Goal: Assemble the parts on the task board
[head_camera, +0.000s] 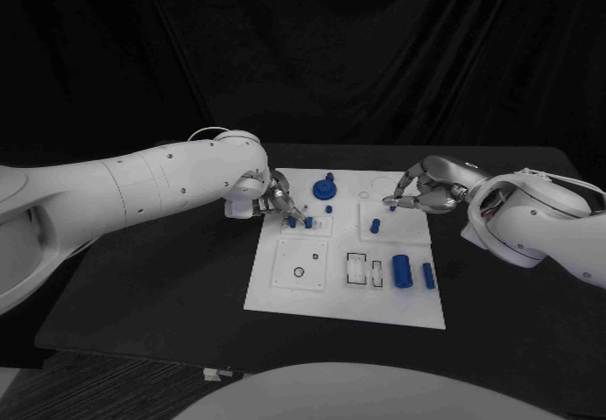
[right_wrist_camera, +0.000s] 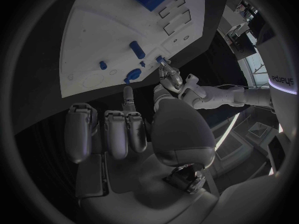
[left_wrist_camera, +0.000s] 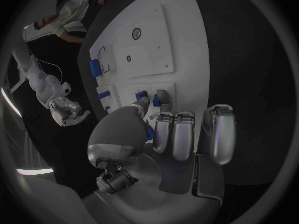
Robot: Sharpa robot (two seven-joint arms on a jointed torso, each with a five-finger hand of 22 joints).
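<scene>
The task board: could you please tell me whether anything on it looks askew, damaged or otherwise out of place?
Nothing stands out. The task board lies flat and whole on the black table, and the blue parts on it sit tidily. The left robot hand is at two small blue parts near its far left corner.

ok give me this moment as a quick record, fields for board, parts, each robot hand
board: white task board in the middle of the black table
parts: large blue cylinder and slim blue bar lying near the right edge; blue knobbed piece at the far end
left robot hand: fingertips at small blue pieces on the board's left side; grip unclear
right robot hand: above the far right corner, fingers curled, seemingly empty
</scene>
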